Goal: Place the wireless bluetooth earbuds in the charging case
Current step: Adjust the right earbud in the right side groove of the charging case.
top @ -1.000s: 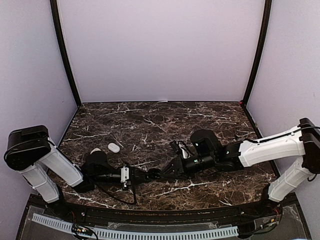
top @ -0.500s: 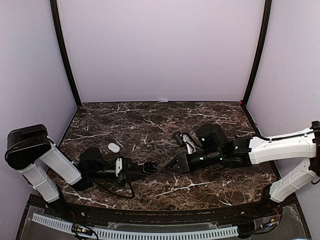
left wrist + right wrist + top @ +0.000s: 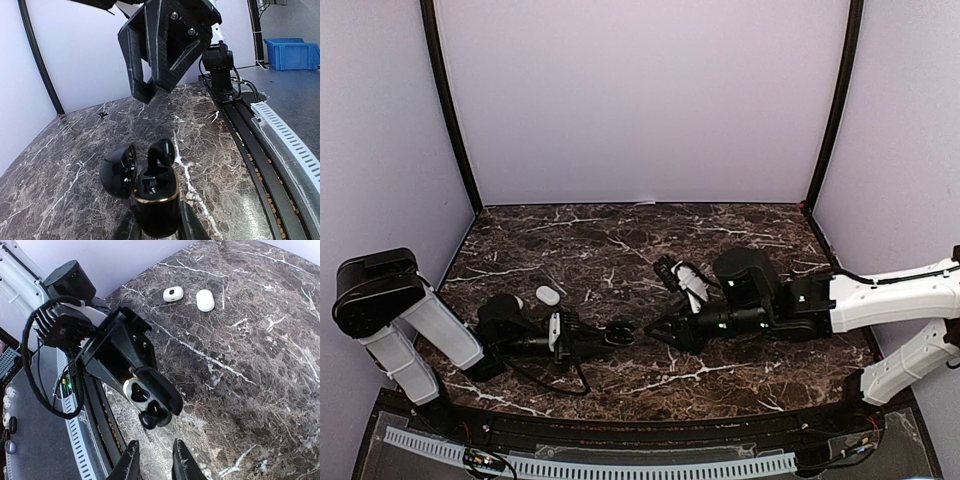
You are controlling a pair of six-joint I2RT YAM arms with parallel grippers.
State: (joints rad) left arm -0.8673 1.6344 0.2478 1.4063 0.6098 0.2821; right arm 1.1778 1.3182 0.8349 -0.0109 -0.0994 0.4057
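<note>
Facing each other tip to tip over the near middle of the marble surface (image 3: 620, 240), the two arms leave only a small gap between them, and the coming move turns on that gap. The left gripper (image 3: 607, 338) is clenched on a black charging case (image 3: 156, 202). The case's mouth is turned toward the right arm and its lid (image 3: 118, 171) is swung open to one side. A black earbud (image 3: 161, 151) stands in one socket of the case, its rounded end well proud of the gold rim, so it looks lodged rather than seated. Its long axis runs along the case and points toward the right gripper (image 3: 156, 462), which hangs just beyond it with its jaws parted a little and nothing between them. The right arm is the one free to act. I'd guess a push along that axis would send the earbud home, while a push off line might tip it out. The other socket looks empty, though it is dark in there. Well off beyond the left arm, a plain white case (image 3: 205, 300) and a white case with a dark spot (image 3: 173, 293) lie side by side on the surface.
</note>
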